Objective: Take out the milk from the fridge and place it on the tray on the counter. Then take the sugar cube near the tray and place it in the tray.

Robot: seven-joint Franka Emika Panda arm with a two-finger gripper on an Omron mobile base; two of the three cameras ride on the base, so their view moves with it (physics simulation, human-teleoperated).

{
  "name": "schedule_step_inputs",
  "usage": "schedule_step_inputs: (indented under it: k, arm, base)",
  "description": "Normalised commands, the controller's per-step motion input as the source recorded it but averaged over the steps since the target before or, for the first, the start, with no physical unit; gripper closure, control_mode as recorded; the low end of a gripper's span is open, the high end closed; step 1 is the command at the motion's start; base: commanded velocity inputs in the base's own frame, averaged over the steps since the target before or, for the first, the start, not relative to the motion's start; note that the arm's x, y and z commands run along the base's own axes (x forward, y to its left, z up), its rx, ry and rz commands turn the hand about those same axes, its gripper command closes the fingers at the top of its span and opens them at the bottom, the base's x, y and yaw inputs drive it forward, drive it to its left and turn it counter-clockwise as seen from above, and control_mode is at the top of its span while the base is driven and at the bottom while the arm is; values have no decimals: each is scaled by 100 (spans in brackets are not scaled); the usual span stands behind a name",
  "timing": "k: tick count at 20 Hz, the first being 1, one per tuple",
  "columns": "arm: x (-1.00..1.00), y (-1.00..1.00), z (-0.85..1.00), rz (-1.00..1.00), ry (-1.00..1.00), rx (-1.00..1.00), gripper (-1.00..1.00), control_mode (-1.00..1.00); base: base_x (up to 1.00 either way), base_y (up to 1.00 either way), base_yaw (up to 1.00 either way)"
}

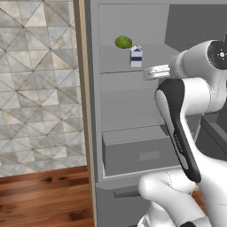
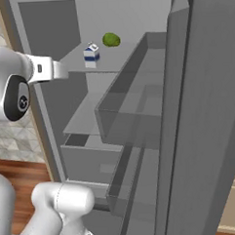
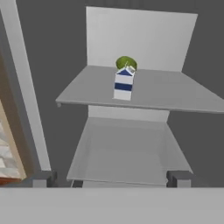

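The milk (image 3: 124,83) is found upright on the upper shelf (image 3: 144,92) of the open fridge (image 1: 133,133), a green fruit (image 3: 126,63) just behind it. The fingers (image 3: 178,177) are spread wide, well short of the carton, holding nothing. A misaligned approach could topple the carton or dislodge the fruit.

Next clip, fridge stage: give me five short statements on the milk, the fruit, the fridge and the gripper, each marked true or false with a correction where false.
1. The milk stands upright on the upper shelf. True.
2. The green fruit lies in front of the milk. False: it sits behind the carton, toward the back wall.
3. The gripper is shut on the milk. False: it is open, short of the carton and holding nothing.
4. The fridge is open. True.
5. The milk lies tipped over in the drawer. False: it is upright on the upper shelf.
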Motion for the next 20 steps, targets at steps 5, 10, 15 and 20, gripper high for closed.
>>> schedule_step_inputs:
  k: [5,10,15,20]
  arm:
    - [33,-16,0,-3,-14,0,-100,-100]
    - [34,-12,0,-2,-10,0,-100,-100]
    - [44,0,9,-1,0,1,-100,-100]
    - [61,0,3,-1,7,1,-100,-100]
  base:
    - [0,0,0]
    - [0,0,0]
    - [0,0,0]
    - [0,0,0]
